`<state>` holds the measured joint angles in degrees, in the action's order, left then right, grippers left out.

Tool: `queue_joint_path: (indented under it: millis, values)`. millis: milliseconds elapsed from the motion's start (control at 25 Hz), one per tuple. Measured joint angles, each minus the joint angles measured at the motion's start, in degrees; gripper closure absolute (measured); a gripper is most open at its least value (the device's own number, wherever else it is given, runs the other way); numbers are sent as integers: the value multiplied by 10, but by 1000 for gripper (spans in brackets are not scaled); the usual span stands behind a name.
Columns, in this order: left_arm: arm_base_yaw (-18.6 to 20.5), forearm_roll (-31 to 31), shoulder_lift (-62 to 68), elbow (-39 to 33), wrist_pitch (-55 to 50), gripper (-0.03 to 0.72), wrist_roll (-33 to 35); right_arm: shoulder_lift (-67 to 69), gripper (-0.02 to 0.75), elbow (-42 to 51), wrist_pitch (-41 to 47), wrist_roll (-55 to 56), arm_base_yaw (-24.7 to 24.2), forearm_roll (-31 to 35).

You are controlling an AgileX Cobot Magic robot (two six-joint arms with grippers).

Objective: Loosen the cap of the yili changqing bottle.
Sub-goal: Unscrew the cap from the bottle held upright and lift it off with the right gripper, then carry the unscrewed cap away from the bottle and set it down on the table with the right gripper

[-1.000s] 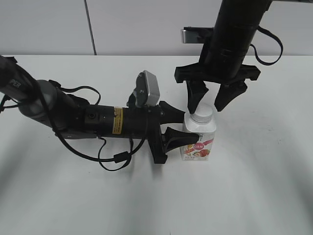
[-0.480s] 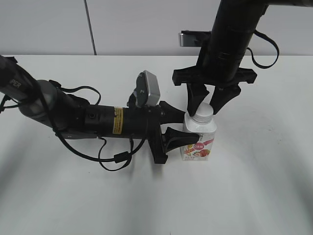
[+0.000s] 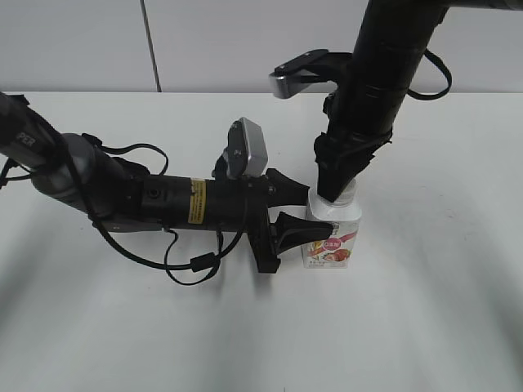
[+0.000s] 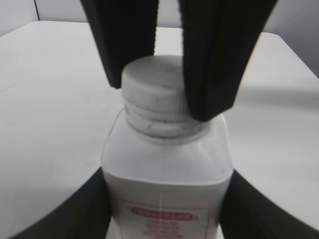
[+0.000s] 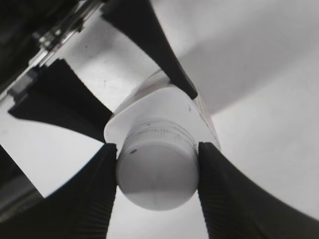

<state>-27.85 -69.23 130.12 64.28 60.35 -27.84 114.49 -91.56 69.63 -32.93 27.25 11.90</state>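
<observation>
The yili changqing bottle stands upright on the white table, its red fruit label facing front. It also shows in the left wrist view and the right wrist view. My left gripper is shut on the bottle's body from the left; its jaws press both sides. My right gripper comes down from above and is shut on the white ribbed cap, one finger on each side. The cap shows between the right fingers in the left wrist view. In the exterior view the cap is mostly hidden by the fingers.
The white table spreads all round the bottle. A grey wall panel stands behind. The left arm's body and cables lie low across the table's left half.
My right gripper has closed its open fingers onto the cap, and its wrist has turned. The left gripper and the bottle have not moved.
</observation>
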Motion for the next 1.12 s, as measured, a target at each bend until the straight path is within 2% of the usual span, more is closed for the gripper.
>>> queue_joint_path:
  millis: [120,240,720,920,1120]
  values:
    - [0,0,0,0,0,297,0,0,346,0,1,-165,0,0]
    - [0,0,0,0,-1,297,0,0,346,-1,1,-253,0,0]
    - [0,1,0,0,-1,297,0,-36,349,-2,2,-286,0,4]
    - [0,1,0,0,-1,297,0,-56,349,-2,2,-197,0,3]
    - [0,1,0,0,-1,298,0,-58,349,-3,2,87,0,-42]
